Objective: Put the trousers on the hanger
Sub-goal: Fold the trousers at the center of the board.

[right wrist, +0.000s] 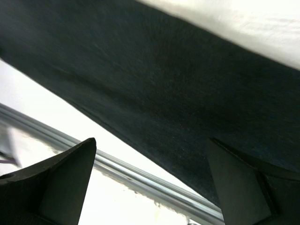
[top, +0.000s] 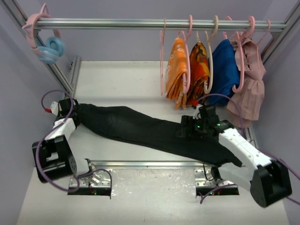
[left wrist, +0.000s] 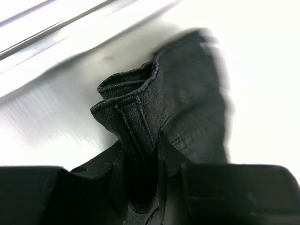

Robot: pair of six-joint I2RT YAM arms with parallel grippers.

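Two arms reach over one garment. Long, plain black fabric trousers [top: 140, 129] lie stretched slantwise across the white table [top: 122, 79], from far left to near right. The left gripper [top: 73, 108] is pinched nearly shut on their far-left end; its wrist view shows the dark fingers [left wrist: 117, 180] clamping a folded, stitched edge of the cloth. The right gripper [top: 186, 125] hangs over the right part of the trousers, jaws spread wide, holding nothing. Whether it touches the cloth cannot be told. The thin pale pink wire hanger [top: 162, 70] hangs by its hook on the silver metal rail [top: 117, 22], just left of the orange patterned cloths [top: 177, 70] and apart from the trousers.
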